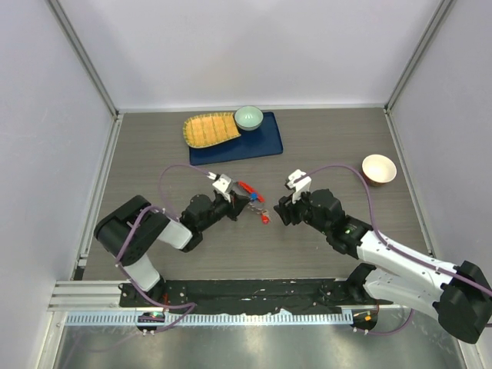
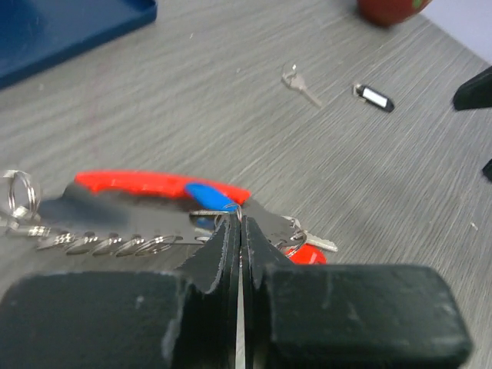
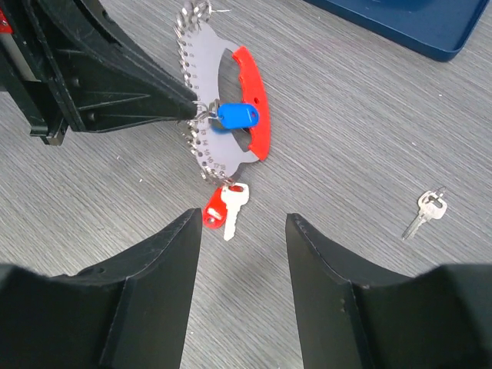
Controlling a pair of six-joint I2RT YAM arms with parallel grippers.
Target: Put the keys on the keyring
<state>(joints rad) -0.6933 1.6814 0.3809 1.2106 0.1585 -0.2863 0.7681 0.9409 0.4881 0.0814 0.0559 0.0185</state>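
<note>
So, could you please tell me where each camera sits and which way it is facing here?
Top external: fixed above and behind, looking down at the table; the whole left arm and right arm show.
Left wrist: on the left arm, looking along the left gripper, shut on the keyring; its own fingers show.
Right wrist: on the right arm, looking down through the open right gripper at the red key; the left gripper shows too.
Shared: both wrist views show the keyring, blue key and bare silver key.
</note>
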